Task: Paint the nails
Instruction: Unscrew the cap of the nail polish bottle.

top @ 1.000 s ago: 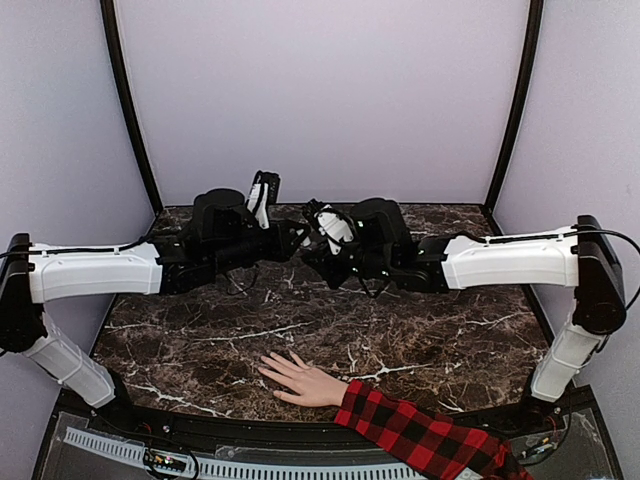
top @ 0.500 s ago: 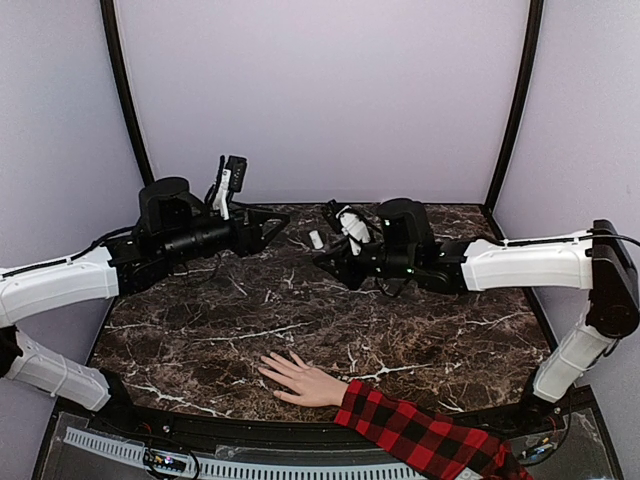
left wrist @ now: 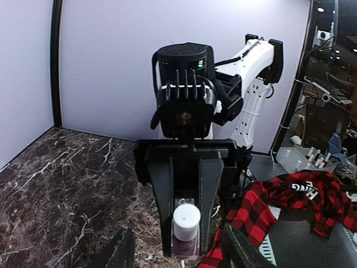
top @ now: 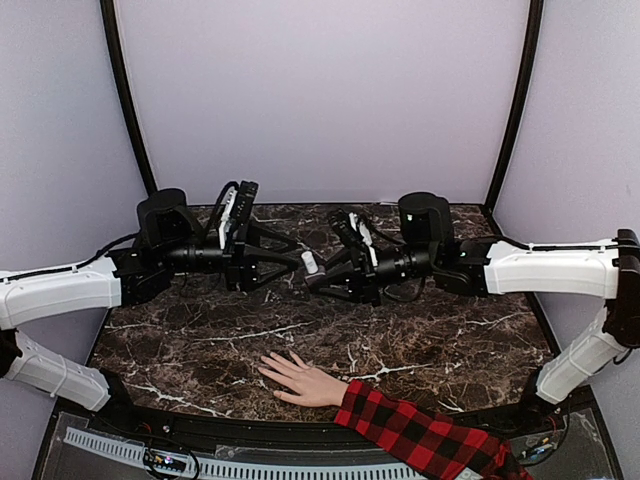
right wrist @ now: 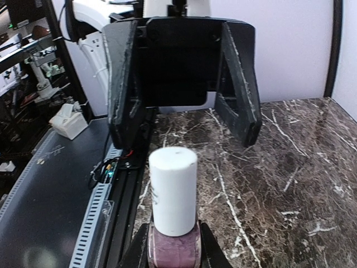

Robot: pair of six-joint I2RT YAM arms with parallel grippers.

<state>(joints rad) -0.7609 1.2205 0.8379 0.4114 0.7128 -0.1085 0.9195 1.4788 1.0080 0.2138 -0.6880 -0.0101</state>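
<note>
Top external: nails (top: 264, 371) lie far from spread left fingers (top: 278, 247) and right fingers (top: 332, 283) clamping bottle (top: 310, 264).

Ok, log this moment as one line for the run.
left gripper: open, facing polish bottle | right gripper: shut on polish bottle, capped | hand: flat on table, away from both

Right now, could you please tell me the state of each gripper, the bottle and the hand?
Left gripper: open, empty.
Right gripper: shut on the polish bottle.
Polish bottle: capped, cap pointing at the left gripper.
Hand: palm down on the table, fingers spread.
Nails: too small to tell whether painted.
</note>
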